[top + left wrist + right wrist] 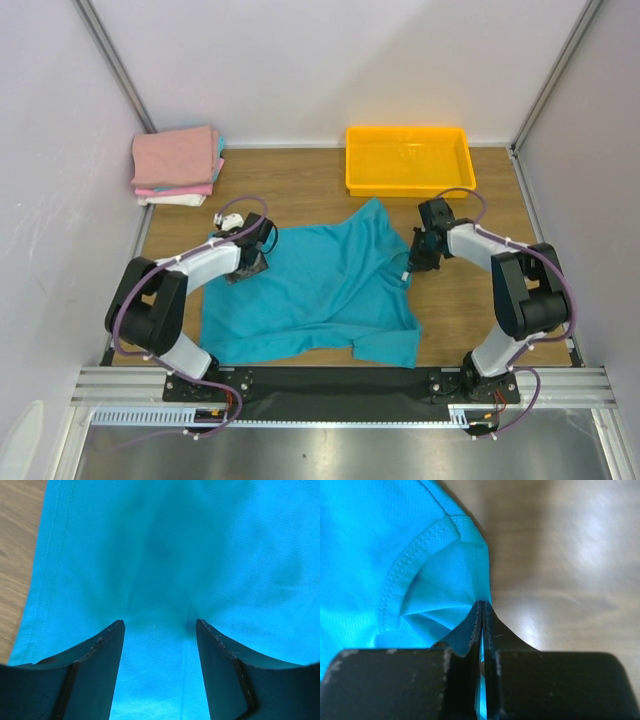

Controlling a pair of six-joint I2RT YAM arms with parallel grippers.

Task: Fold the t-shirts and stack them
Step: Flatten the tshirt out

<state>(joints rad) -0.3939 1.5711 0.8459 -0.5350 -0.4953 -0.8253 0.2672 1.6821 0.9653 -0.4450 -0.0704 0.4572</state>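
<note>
- The teal t-shirt (310,290) lies spread on the counter (300,185) between the arms; the folded t-shirts (178,165) are stacked at the far left corner.
- The right pincer (481,611) is closed on the shirt's hemmed right edge (only a thin bite).
- The left pincer (159,625) stands open over the cloth, gripping nothing.
- For a clean fold, it should pinch its edge too, then both lift evenly.

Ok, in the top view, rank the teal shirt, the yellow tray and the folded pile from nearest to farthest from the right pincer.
1. The teal t-shirt: its right edge is pinched in the right pincer.
2. The yellow tray: just behind the pincer, at the back right.
3. The folded pile: across the table, in the back left corner.
</note>
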